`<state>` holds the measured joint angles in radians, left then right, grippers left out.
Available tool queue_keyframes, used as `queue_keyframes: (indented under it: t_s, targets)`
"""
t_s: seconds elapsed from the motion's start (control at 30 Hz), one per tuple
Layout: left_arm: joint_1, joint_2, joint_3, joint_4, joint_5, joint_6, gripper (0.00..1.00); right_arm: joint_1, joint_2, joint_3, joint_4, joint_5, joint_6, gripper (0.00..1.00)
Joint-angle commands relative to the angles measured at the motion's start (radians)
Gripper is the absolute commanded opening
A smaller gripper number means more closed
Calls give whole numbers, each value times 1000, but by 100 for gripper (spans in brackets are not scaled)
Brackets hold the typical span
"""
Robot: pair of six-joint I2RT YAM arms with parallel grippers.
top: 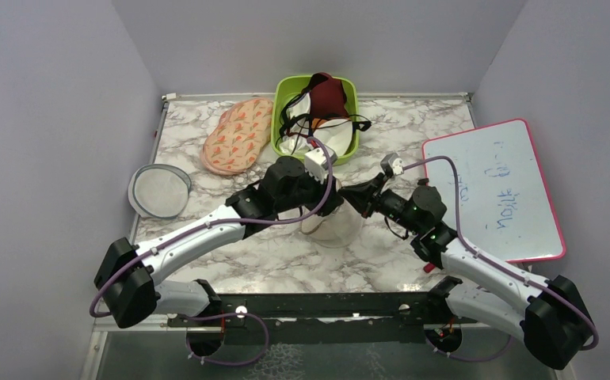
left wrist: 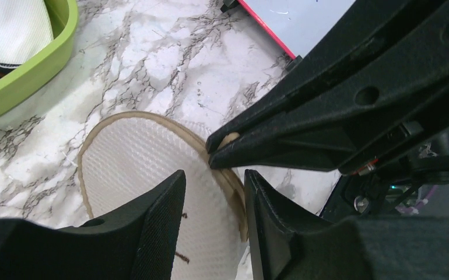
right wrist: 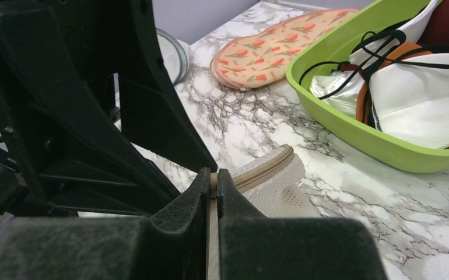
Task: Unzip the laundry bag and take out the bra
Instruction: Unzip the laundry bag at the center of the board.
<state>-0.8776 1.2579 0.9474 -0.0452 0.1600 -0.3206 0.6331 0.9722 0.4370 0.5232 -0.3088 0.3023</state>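
The laundry bag (top: 337, 229), a cream-white mesh pod with a tan zip round its rim, is held up over the table's middle by my right gripper. In the left wrist view its mesh face (left wrist: 134, 157) shows small dark marks. My left gripper (left wrist: 213, 175) stands open over it, its fingers on either side of the zip rim. My right gripper (right wrist: 213, 174) is shut on a small cream tab at the bag's zip (right wrist: 269, 163); its pinched tips (left wrist: 211, 153) also show in the left wrist view. The bra is hidden.
A green basket (top: 353, 134) at the back holds a dark maroon garment (top: 329, 93) and white cloths with black straps. Pink floral pads (top: 238, 134) lie to its left. A grey-rimmed mesh disc (top: 159, 190) sits far left. A pink-edged whiteboard (top: 492, 190) lies on the right.
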Motion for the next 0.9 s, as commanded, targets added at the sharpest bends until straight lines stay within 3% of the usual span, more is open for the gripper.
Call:
queue_keyframes:
  t_s: [0.0,0.27,0.47,0.53,0.63,0.7,0.87]
  targets:
    - [-2,42,46,23,26,-71,34,0,14,43,-35,-44,-10,1]
    - [-3,21,15,31,13,-44,11,0,-3,20,-11,-29,27,1]
    - [-2,17,10,11,36,-11,4,0,4,49,-43,-29,20,1]
    - [-2,15,9,4,35,-12,5,-2,9,57,-54,-27,24,1]
    - [-2,11,0,12,50,-11,21,-2,8,47,-39,-46,31,1]
    - [-2,13,0,9,50,-7,25,-1,12,44,-40,-36,32,1]
    - [-2,20,5,-14,60,16,24,-2,1,40,-55,-28,29,1]
